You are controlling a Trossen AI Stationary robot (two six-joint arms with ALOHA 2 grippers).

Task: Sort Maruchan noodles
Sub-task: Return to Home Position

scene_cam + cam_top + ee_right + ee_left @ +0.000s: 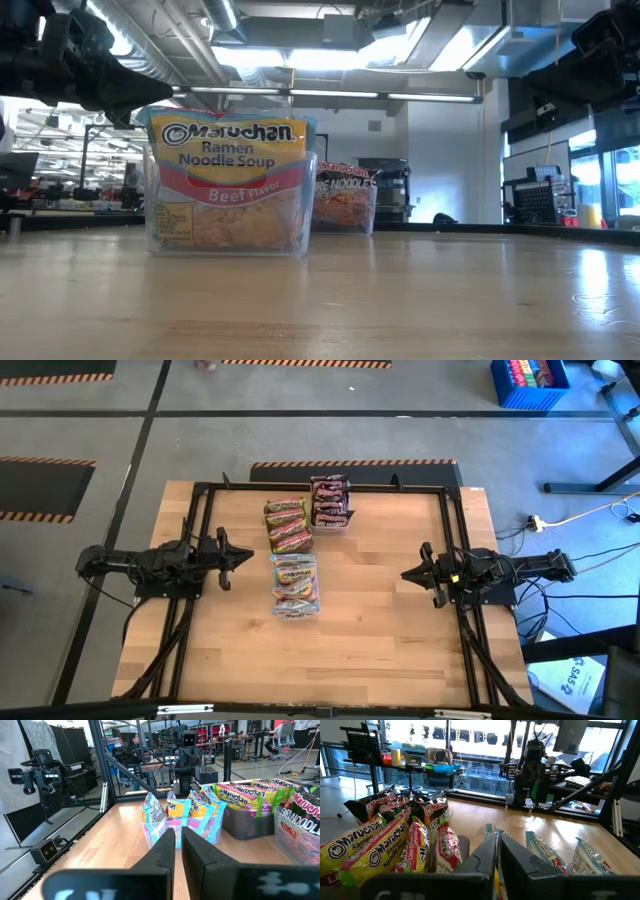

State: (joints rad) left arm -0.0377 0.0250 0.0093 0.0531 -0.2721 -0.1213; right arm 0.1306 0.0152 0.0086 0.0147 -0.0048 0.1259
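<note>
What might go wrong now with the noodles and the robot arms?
The yellow-pink packets stand on edge and poke above their dark tray, so a bump might tip them out. The left gripper, shut, points toward that tray, and a careless swing might knock it. The black-and-red packets sit right beside it, so one shove may move both. The right gripper waits farther off.

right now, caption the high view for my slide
Maruchan noodles in three sorted clusters on the table; left gripper and right gripper parked at the sides, fingers shut
</note>
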